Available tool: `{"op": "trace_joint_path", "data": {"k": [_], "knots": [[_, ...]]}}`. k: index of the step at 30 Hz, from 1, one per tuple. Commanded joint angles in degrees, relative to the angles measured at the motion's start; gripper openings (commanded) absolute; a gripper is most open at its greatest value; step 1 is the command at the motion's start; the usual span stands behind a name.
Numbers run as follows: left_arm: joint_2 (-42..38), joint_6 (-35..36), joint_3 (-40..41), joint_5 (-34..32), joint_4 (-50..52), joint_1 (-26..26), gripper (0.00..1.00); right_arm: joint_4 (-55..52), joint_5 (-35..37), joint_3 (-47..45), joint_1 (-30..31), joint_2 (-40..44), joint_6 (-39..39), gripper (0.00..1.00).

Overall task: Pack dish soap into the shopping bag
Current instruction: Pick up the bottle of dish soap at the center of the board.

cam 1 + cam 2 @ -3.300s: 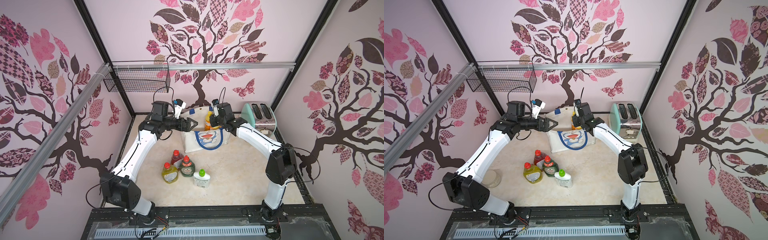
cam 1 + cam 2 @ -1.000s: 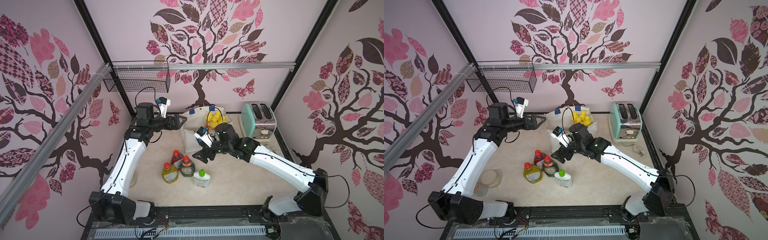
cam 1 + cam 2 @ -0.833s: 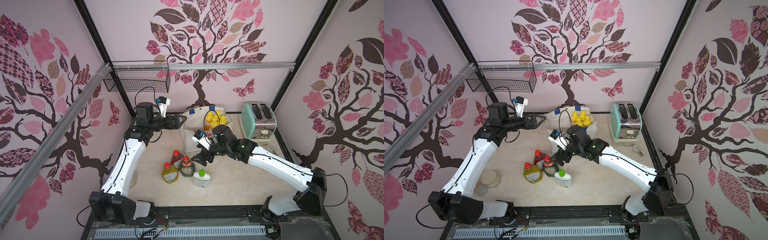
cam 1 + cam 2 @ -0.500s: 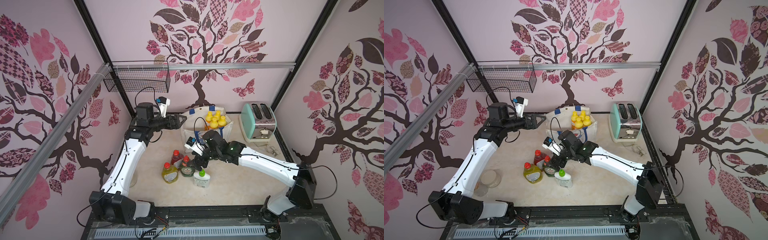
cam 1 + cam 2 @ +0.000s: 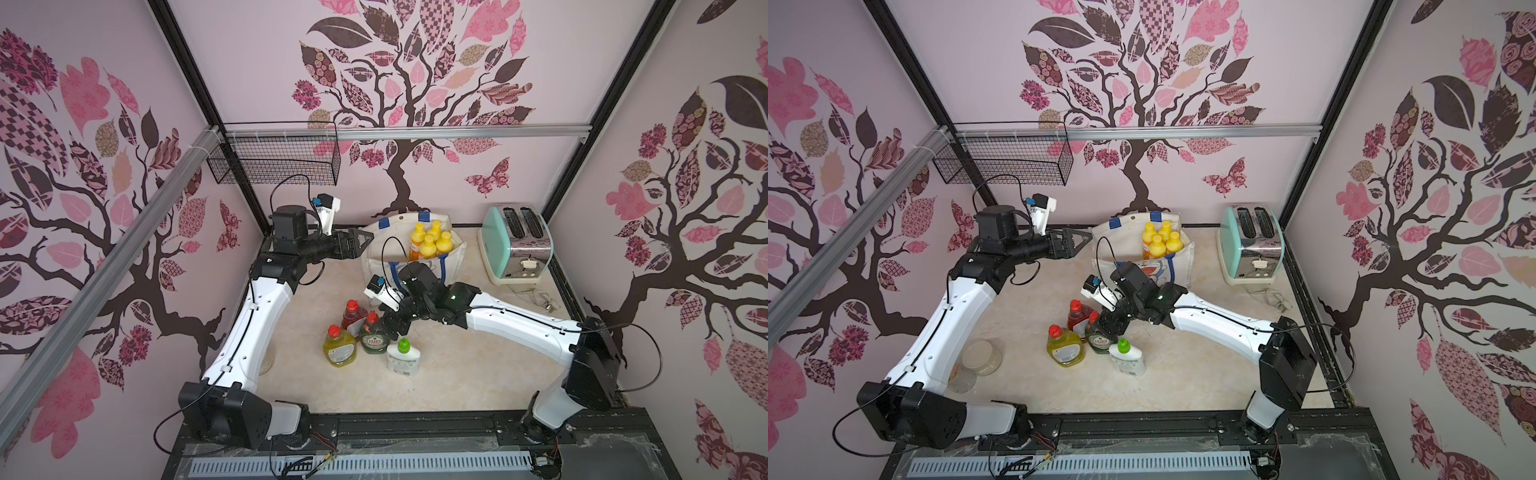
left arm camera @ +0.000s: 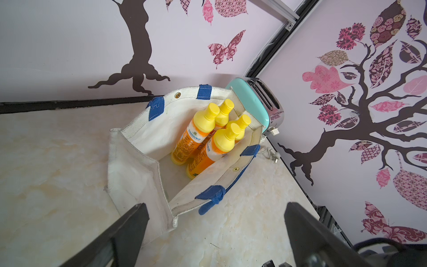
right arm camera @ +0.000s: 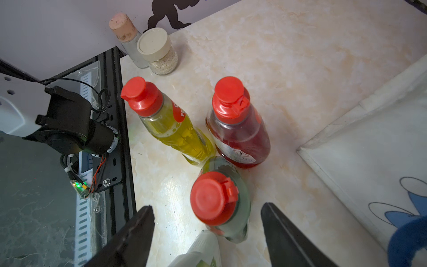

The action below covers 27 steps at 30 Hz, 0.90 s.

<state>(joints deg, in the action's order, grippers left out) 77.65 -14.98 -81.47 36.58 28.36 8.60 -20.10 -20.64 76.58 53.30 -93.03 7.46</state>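
The right pincer (image 7: pixel 206 208) hangs released, its jaws either side of the red cap of the squat dark green plastic dish-soap bottle (image 5: pixel 372 337) with a gap showing on both sides. The bottle stands upright on the marbled beige counter (image 5: pixel 457 374). It sits in a tight cluster with the squat yellow-green bottle (image 7: pixel 175 129), the squat red bottle (image 7: pixel 238 136) and the white bottle with a green cap (image 5: pixel 403 357).

The bottle looks filled, so probably weighty for its size, with stiff, smooth walls likely to slip. The narrow shoulder just under the cap seems the safest hold, as a lower grip would nudge the neighbours.

The left pincer (image 6: pixel 215 205) is spread wide and empty, near the rim of the white boxy canvas shopping bag with blue handles (image 6: pixel 138 150). Four tall orange bottles with yellow caps (image 6: pixel 203 138) stand inside it.

In the right wrist view the green bottle's own cap hides its lower body, and the white bottle is cut off at the edge. In both top views the right arm covers much of the bag's printed front. Whether more bottles lie below the four cannot be told.
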Motion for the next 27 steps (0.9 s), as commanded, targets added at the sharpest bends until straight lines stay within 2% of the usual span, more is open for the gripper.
{"op": "trace_joint_path", "data": {"k": [1,27], "knots": [[-0.4,0.4,0.3,1.0,-1.3,-0.3,0.98,0.7,-1.6,3.2,0.5,-1.1,-0.5,0.77],[-0.3,0.9,0.0,1.4,-0.4,-0.3,0.98,1.0,-1.9,3.3,0.5,-3.6,-0.8,0.67]]}}
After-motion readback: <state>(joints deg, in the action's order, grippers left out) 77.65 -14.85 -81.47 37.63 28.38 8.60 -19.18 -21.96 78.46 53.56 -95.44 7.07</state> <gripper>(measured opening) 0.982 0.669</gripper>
